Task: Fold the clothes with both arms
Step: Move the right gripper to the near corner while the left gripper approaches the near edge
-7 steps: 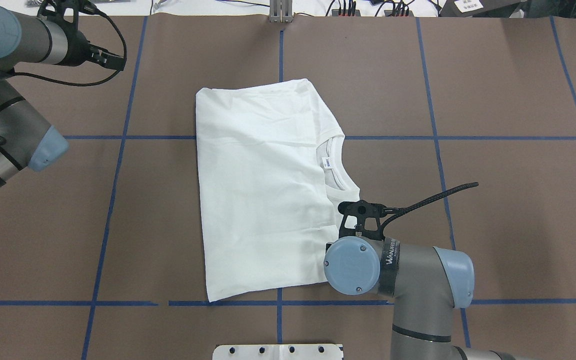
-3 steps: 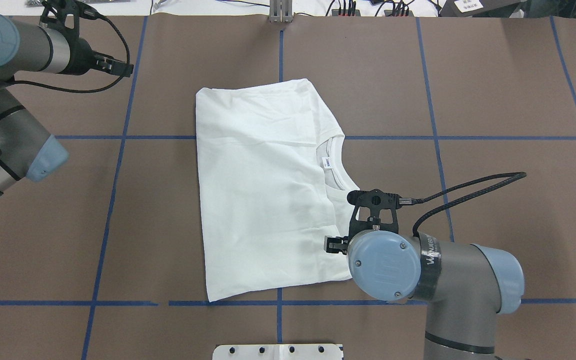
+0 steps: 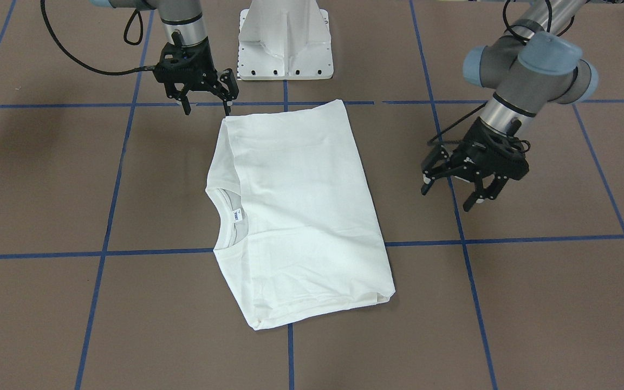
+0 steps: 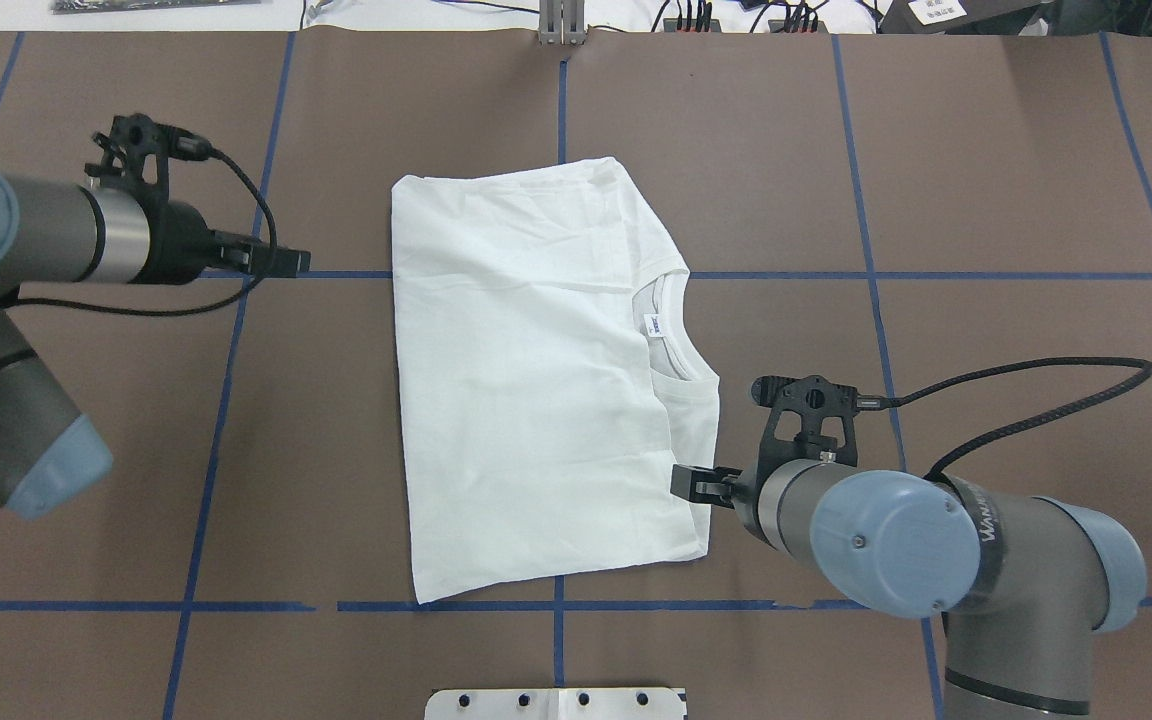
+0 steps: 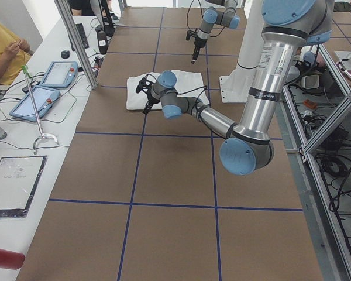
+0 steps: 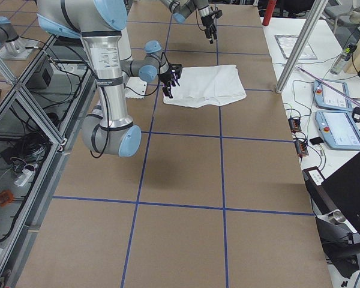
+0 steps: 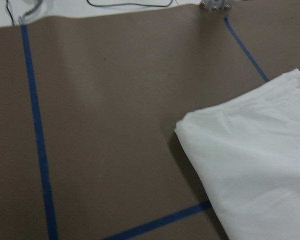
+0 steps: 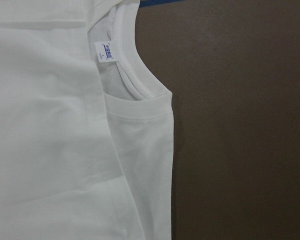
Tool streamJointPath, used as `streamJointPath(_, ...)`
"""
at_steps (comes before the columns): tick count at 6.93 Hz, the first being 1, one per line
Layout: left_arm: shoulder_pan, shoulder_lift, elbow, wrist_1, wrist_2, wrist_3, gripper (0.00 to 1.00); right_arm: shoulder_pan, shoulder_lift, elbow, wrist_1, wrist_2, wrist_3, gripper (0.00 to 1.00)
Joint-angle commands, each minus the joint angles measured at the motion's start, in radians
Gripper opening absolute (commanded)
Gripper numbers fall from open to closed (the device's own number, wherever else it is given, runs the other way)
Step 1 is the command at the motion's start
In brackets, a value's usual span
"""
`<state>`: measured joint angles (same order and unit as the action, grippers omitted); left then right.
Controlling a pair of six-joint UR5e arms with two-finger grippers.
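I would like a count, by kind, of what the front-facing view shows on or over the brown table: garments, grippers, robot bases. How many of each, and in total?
white T-shirt: 1
black grippers: 2, the left gripper and the right gripper, both open
white pedestal base: 1
Total: 4

A: Light?
B: Bright, even, from above. Shirt (image 4: 526,400) nearly blown out in the overhead view, folds faint.
A: Shadows?
B: Soft. Dark rim under the shirt's edge, left wrist view. Faint patch on the table (image 3: 14,130) left of the shirt, front view.
A: Focus?
B: Left wrist view soft. Right wrist crisp, neck label (image 8: 106,52) sharp.
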<state>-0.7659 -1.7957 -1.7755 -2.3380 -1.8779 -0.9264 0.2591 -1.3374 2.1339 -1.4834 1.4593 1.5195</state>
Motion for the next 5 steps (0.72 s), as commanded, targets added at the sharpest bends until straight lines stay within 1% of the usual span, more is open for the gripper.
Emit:
streamJointPath(1,0.188,0.079,-0.129,0.006,0.090,-0.231,1.00,0.000,-0.083,0.008,0.121,-0.032,0.011,1.00)
streamJointPath(2,0.308,0.096,-0.151,0.012,0.231,-0.347,1.00,0.000,-0.082,0.006,0.121,-0.048,0.013,1.00)
streamJointPath(3,0.400,0.095,-0.154,0.025,0.288,-0.441,1.00,-0.001,-0.080,0.005,0.121,-0.050,0.015,1.00)
streamJointPath(4,0.460,0.079,-0.166,0.105,0.349,-0.472,1.00,-0.001,-0.079,0.003,0.121,-0.050,0.016,1.00)
streamJointPath(5,0.489,0.043,-0.186,0.208,0.356,-0.494,1.00,-0.001,-0.078,0.001,0.121,-0.050,0.019,1.00)
